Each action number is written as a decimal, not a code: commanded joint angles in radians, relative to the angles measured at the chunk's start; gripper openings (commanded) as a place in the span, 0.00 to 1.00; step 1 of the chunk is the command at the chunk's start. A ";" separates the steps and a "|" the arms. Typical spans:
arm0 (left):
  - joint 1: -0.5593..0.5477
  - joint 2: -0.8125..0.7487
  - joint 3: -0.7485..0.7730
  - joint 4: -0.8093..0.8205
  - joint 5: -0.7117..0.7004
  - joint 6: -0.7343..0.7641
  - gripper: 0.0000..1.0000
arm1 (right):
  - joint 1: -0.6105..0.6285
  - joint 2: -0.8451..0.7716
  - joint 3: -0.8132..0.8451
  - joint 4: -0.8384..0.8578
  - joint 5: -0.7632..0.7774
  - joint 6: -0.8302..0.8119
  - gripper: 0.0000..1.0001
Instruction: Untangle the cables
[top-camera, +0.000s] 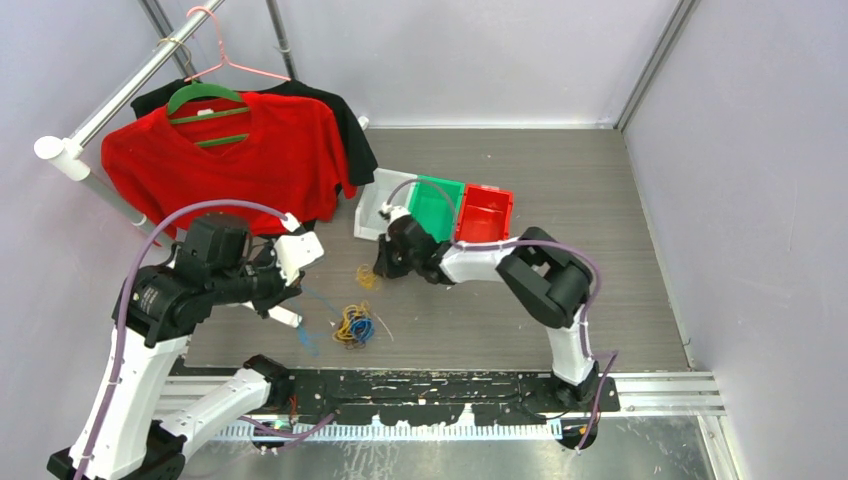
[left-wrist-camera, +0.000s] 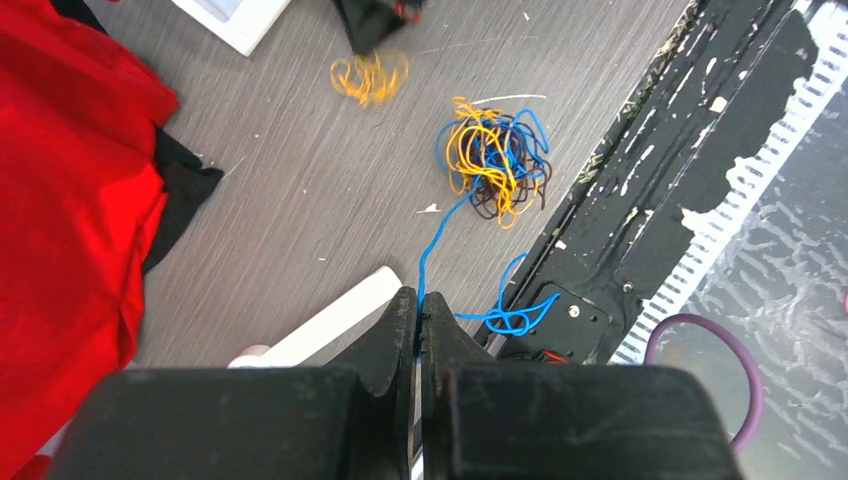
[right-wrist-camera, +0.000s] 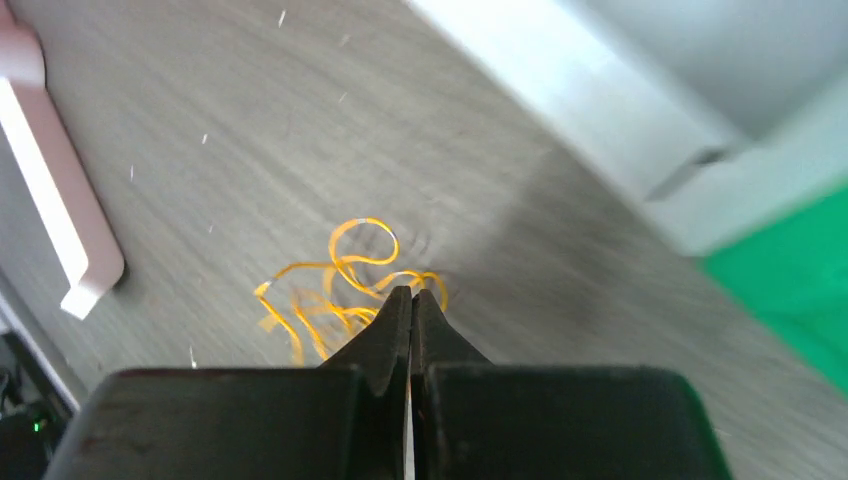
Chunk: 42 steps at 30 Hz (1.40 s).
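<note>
The cables lie near the table's front edge as a tangled clump (top-camera: 356, 325) (left-wrist-camera: 495, 160) of blue, yellow-orange and dark brown strands. One blue strand (left-wrist-camera: 430, 250) runs out of the clump into my left gripper (left-wrist-camera: 419, 297) (top-camera: 292, 308), which is shut on it. Its loose end hangs in loops from this gripper. A separate yellow-orange bundle (top-camera: 368, 277) (right-wrist-camera: 330, 290) (left-wrist-camera: 368, 78) lies farther back. My right gripper (right-wrist-camera: 411, 293) (top-camera: 380, 268) is shut with its tips at this bundle's edge. Whether a strand is pinched there does not show.
A white tray (top-camera: 375, 205), a green bin (top-camera: 437, 205) and a red bin (top-camera: 485, 215) stand behind the right gripper. A red shirt (top-camera: 230, 160) hangs over a black one on the rack at the left. A white bar (left-wrist-camera: 330, 320) lies under the left gripper.
</note>
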 joint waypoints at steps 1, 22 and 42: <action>0.005 -0.008 -0.009 0.049 -0.034 0.053 0.00 | -0.004 -0.148 0.006 -0.004 0.122 -0.042 0.01; 0.005 -0.017 -0.133 0.150 -0.082 0.042 0.00 | 0.016 -0.215 -0.068 -0.058 0.219 -0.022 0.61; -0.043 0.183 -0.014 0.367 0.056 -0.202 0.00 | -0.153 -0.576 -0.201 -0.007 0.035 -0.039 0.01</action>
